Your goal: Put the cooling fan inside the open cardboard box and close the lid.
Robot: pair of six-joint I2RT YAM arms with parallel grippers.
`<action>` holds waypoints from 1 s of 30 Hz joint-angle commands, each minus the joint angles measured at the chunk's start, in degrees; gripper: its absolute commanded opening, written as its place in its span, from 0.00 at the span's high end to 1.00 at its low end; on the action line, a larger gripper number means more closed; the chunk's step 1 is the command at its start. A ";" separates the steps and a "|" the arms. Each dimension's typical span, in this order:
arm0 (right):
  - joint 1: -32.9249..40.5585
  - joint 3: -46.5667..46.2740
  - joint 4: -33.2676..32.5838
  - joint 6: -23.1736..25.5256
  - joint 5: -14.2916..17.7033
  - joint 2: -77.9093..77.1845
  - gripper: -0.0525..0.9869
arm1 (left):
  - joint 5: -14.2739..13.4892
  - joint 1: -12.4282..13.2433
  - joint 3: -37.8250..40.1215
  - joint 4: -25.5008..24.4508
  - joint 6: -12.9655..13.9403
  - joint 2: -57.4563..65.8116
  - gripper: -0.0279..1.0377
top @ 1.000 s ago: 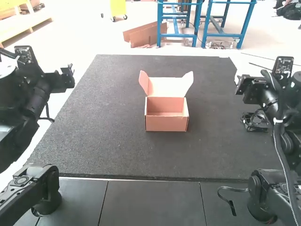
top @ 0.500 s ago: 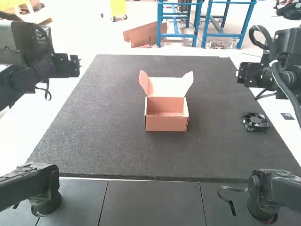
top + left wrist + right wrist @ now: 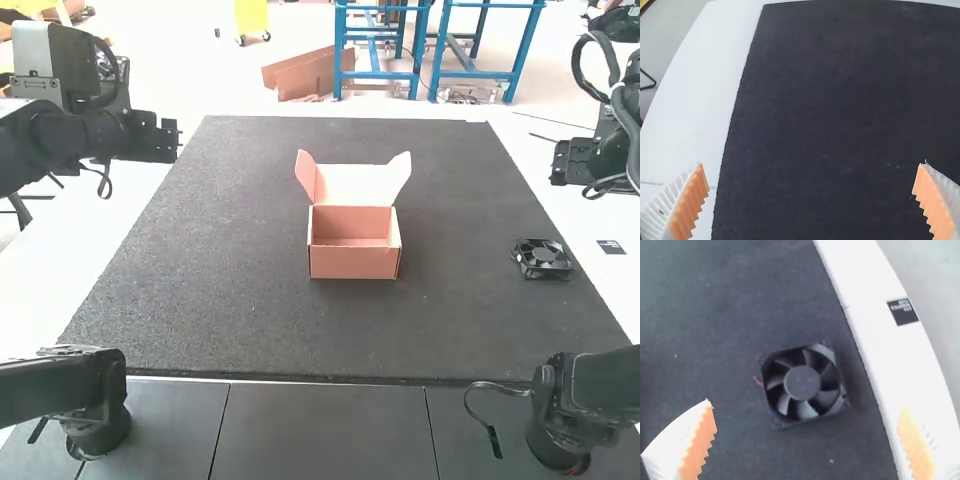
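- A small black label with white print is stuck on the white counter, just beyond the right edge of the mat; the print is too small to make out.
- The cooling fan lies flat on the mat close to that right edge, near the label but apart from it. It is black and square-framed, its blades ringing a round hub, and a short red wire shows at one side of the frame.
- The cardboard box stands in the middle of the mat, well apart from the fan and to its left in the high view. It is open, with the lid raised at the far side and a side tab flaring out at each upper corner.
- The mat is black with a grainy, speckled surface and covers most of the counter, leaving white strips along its left and right sides.
- Dark flat panels run along the near edge, where the arm bases sit.
- The left tool hangs released, its ribbed white fingers with orange pads spread wide, above the mat's left border where black meets white.
- The right tool is likewise released, fingers set far apart, poised above the fan without touching it.
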 commanded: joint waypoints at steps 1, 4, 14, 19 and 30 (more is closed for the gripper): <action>-5.89 2.96 -1.18 -7.36 -5.64 4.60 0.14 | -0.22 0.13 2.37 0.45 0.86 1.00 0.07; -9.67 4.28 -1.18 -11.75 -6.70 8.21 0.13 | -0.13 0.13 2.19 0.80 0.86 2.15 0.07; -14.33 7.18 -1.27 -20.98 -6.43 22.01 0.12 | -0.13 0.13 2.72 0.28 0.86 4.25 0.07; -14.68 8.76 -1.00 -22.65 -6.35 28.42 0.12 | -0.22 0.04 3.16 -0.95 0.86 4.25 0.07; -15.91 11.31 6.20 -24.15 -7.93 36.24 0.12 | -1.19 0.39 3.42 -3.50 0.59 4.08 0.07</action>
